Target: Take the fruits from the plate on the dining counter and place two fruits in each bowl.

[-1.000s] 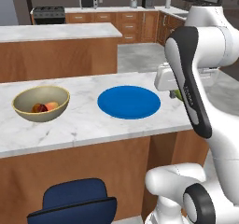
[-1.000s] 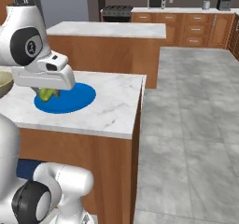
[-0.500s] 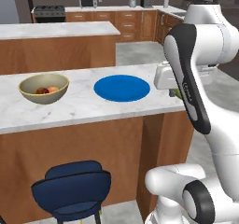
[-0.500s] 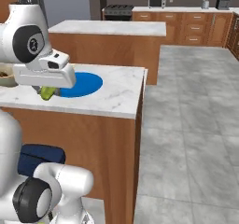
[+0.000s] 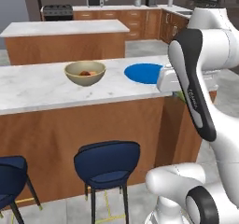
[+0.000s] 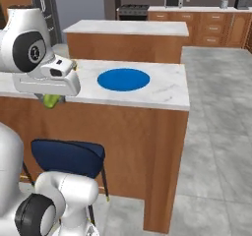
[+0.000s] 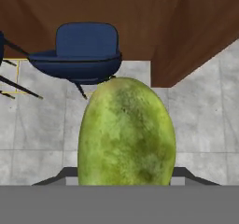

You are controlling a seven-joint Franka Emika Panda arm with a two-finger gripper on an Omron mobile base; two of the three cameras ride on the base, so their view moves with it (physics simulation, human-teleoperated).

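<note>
My gripper (image 6: 51, 100) is shut on a green oblong fruit (image 7: 126, 134), which blocks the middle of the hand view. The fruit (image 6: 50, 101) hangs below the white hand, in front of the dining counter (image 6: 162, 90) and above the floor. Its green edge (image 5: 179, 96) peeks out under the hand in the left base view. The blue plate (image 5: 144, 73) lies bare on the marble top near the counter's right end. Left of it stands the beige bowl (image 5: 85, 73) with a reddish fruit and an orange fruit inside.
Dark blue stools stand against the counter's wood front (image 5: 107, 157) (image 6: 69, 156), one ahead and to the left of the held fruit (image 7: 84, 50). A shorter marble-topped island (image 5: 65, 29) lies behind the counter. Open grey floor (image 6: 216, 132) stretches to the right.
The whole picture has shifted: the base has backed off from the counter and moved left. The hand, once over the plate's edge, now hangs off the counter, fruit still gripped.
</note>
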